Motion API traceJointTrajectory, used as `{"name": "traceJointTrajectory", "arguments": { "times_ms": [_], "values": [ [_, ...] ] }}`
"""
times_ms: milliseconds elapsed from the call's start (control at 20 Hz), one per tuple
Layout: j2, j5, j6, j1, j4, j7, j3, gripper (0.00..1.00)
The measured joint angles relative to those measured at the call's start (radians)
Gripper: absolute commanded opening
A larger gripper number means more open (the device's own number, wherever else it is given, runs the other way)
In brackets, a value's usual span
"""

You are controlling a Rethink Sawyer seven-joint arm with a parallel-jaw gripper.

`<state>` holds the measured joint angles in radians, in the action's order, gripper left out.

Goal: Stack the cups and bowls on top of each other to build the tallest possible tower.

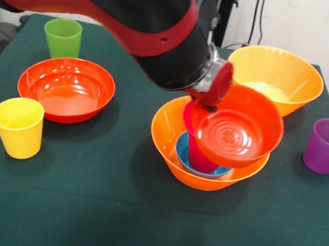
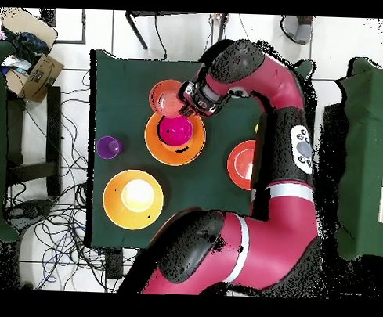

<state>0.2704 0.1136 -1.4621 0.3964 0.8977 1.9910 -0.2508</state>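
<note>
Nearest you in the front view: the yellow cup (image 1: 18,126), upright and empty, at the tabletop's (image 1: 104,214) 8 o'clock. Behind it, at 10 o'clock, the wide shallow red-orange bowl (image 1: 66,88), empty, and the green cup (image 1: 62,37) beyond, also empty.

The tower (image 1: 209,153) sits just right of centre: a large orange bowl (image 1: 197,174) with a blue bowl (image 1: 187,157) nested in it, and a crimson-pink piece (image 1: 200,156) standing inside the blue one. Whether that is a cup or a small bowl you cannot tell from here.

The gripper (image 1: 212,88) holds a small red-orange bowl (image 1: 236,125) by its rim, tilted steeply so the inside faces you, over the tower's 2 o'clock side. The fingers themselves are hidden behind the rim and wrist; you can only judge them closed on the rim because the bowl hangs there.

At 1 o'clock the second large orange bowl (image 1: 276,76) holds something pale yellow at its bottom; what it is you cannot tell. The purple cup (image 1: 328,146) stands empty at 3 o'clock.

Handling, as a judgement: all of this looks like light, stiff, glossy plastic, so expect it to be slippery. A rim pinch lets a bowl swing; level it before release. Cups are best taken at the lip.
</note>
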Motion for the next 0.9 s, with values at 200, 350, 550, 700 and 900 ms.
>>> {"name": "traceJointTrajectory", "arguments": {
  "times_ms": [200, 350, 550, 700, 900],
  "values": [
    [-0.02, -0.002, -0.017, 0.0, -0.053, 0.0, 0.018, 0.0],
    [-0.023, -0.004, -0.035, 0.002, -0.073, 0.0, 0.035, 0.0],
    [-0.015, -0.004, -0.038, 0.005, -0.07, 0.0, 0.06, 0.0],
    [0.003, -0.004, -0.038, 0.008, -0.046, 0.0, 0.078, 0.0],
    [0.044, -0.004, -0.038, 0.009, 0.014, 0.0, 0.097, 0.0]
  ]
}}
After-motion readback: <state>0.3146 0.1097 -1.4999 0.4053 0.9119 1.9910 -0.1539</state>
